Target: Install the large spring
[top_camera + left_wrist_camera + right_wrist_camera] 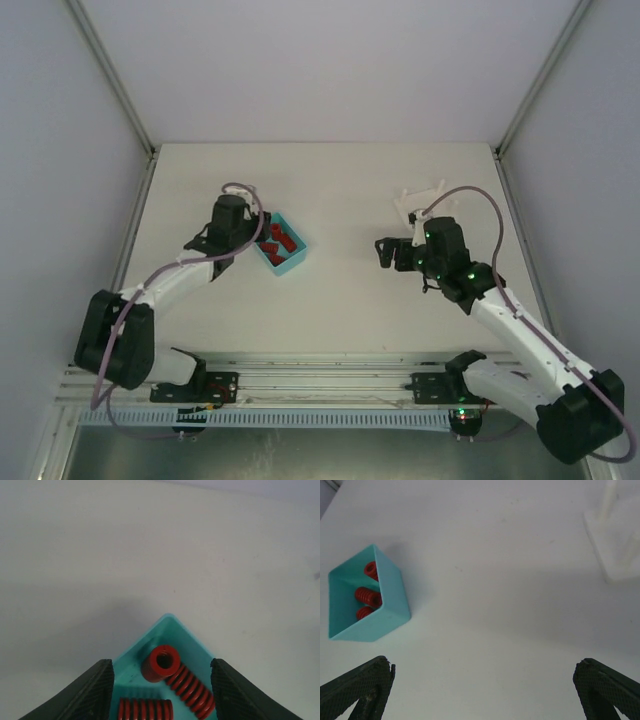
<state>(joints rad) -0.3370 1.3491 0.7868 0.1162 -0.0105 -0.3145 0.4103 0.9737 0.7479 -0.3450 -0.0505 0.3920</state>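
Note:
A teal bin [290, 262] holds several red springs [279, 238]. In the left wrist view the bin's corner [150, 642] points away from me, with a fat red spring [161, 663] standing on end, a longer one [192, 690] lying beside it and another [145, 710] at the bottom. My left gripper [161, 690] is half open, closing and still empty, its fingers [92, 692] straddling the bin just above the springs. My right gripper [392, 254] is open and empty above bare table. A white fixture [422, 206] with upright posts stands behind it; it also shows in the right wrist view [615, 535].
The bin also shows in the right wrist view [390, 600] at far left, well away from the right gripper [482, 690]. Grey walls enclose the table on three sides. An aluminium rail [320, 385] runs along the near edge.

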